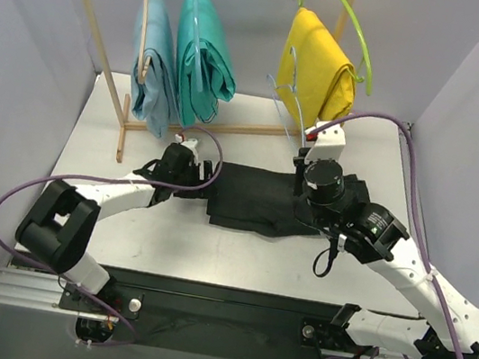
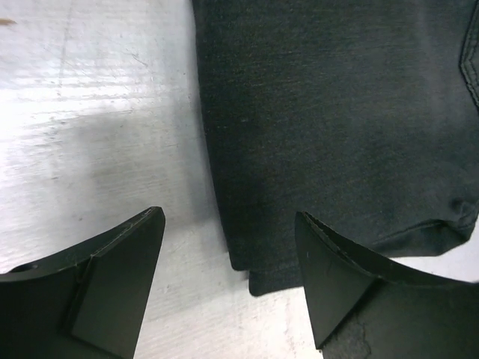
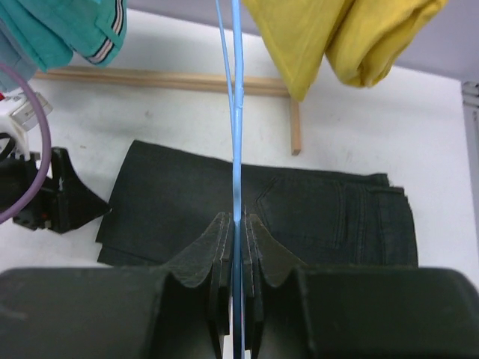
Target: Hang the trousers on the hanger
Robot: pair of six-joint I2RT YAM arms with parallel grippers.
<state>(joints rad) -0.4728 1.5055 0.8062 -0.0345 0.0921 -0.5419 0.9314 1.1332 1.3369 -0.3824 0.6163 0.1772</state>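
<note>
The black trousers (image 1: 268, 198) lie folded flat on the white table; they also show in the right wrist view (image 3: 299, 213). My left gripper (image 1: 198, 166) is open at their left end, its fingers (image 2: 120, 269) straddling the hem corner (image 2: 299, 149) just above the table. My right gripper (image 1: 301, 160) is shut on the thin light-blue wire hanger (image 3: 236, 112), held upright over the trousers' middle; the wire (image 1: 289, 96) rises toward the rail beside the yellow garment.
A wooden rack (image 1: 98, 39) at the back carries a light-blue garment (image 1: 153, 61), teal trousers (image 1: 203, 51) and yellow trousers (image 1: 317, 64) on a lime-green hanger (image 1: 355, 25). Grey walls close both sides. The rack's base bar (image 1: 220, 129) lies just behind the trousers.
</note>
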